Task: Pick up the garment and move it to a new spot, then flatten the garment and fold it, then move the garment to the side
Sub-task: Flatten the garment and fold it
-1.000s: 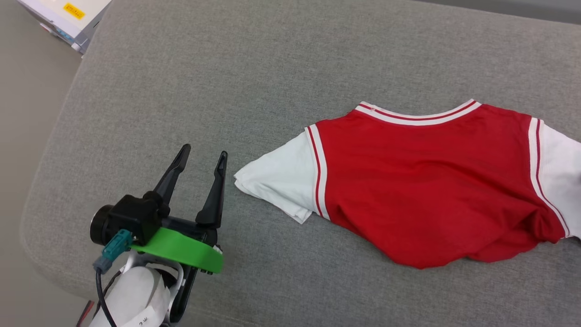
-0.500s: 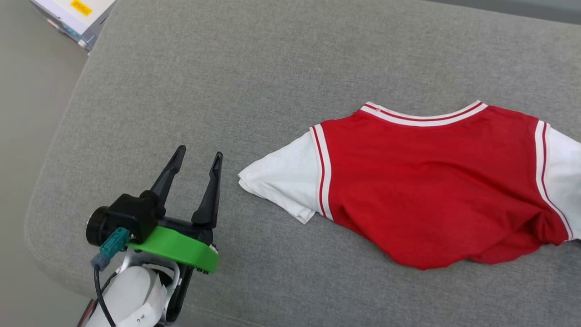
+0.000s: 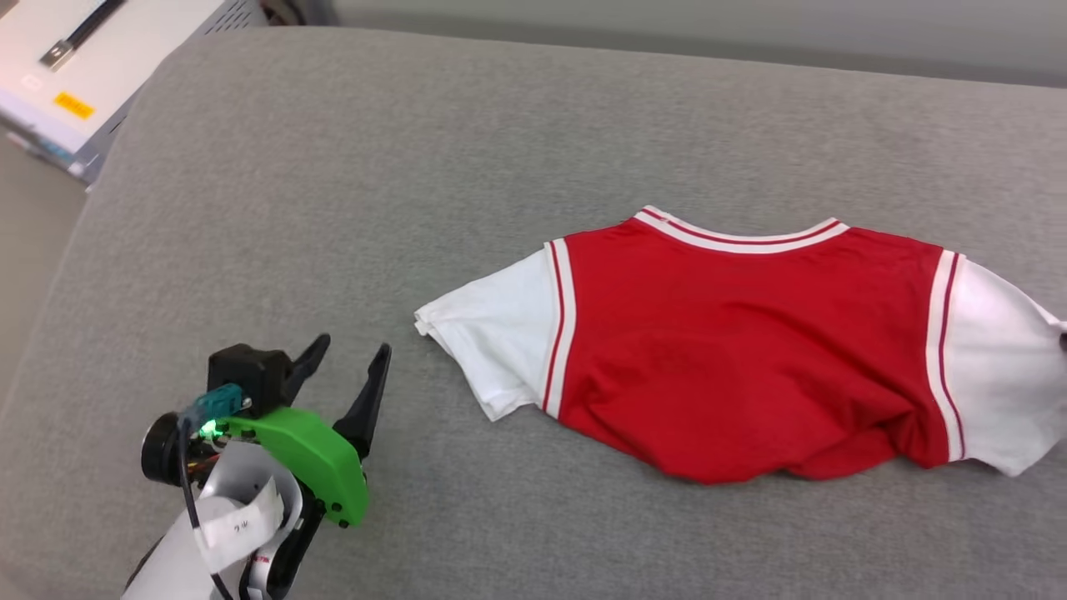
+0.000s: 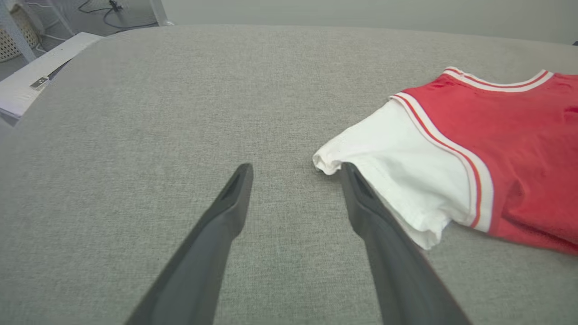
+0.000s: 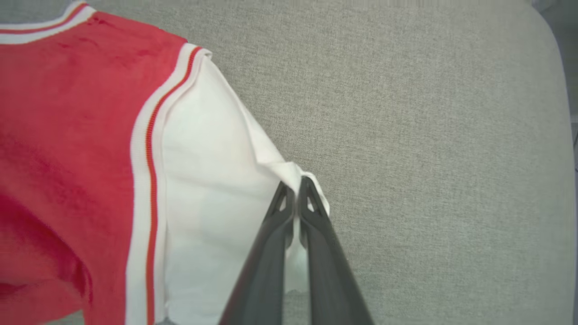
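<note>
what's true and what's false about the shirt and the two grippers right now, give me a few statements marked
1. The right gripper is shut on the garment at a white sleeve. True.
2. The left gripper is shut. False: its jaws stand open, holding nothing, beside the other sleeve.
3. The garment lies on a grey cushion. True.
4. The collar trim is blue. False: it is white with a red stripe.

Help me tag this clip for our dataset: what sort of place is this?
Probably an indoor lab or test room: the red-and-white jersey lies on a wide grey upholstered pad, beside a white equipment case with a yellow label and loose black cables on the floor.
</note>
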